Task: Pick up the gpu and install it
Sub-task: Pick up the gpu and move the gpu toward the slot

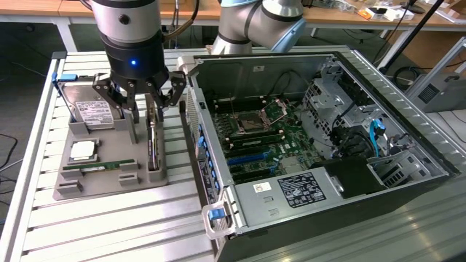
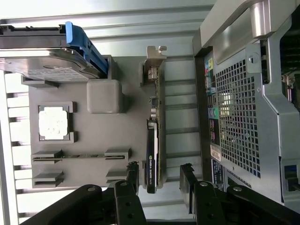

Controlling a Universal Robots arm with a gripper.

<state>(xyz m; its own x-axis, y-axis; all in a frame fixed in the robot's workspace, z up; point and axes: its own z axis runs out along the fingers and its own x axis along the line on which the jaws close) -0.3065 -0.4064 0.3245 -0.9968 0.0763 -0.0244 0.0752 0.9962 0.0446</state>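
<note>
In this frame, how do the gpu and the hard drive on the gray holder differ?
The gpu is a thin dark card standing on edge; the hard drive is a thicker silver block with a white label. The open gripper straddles the gpu, one finger on each side; the hard drive sits apart from the gripper. Both rest in the gray holder, outside the computer case.
</note>
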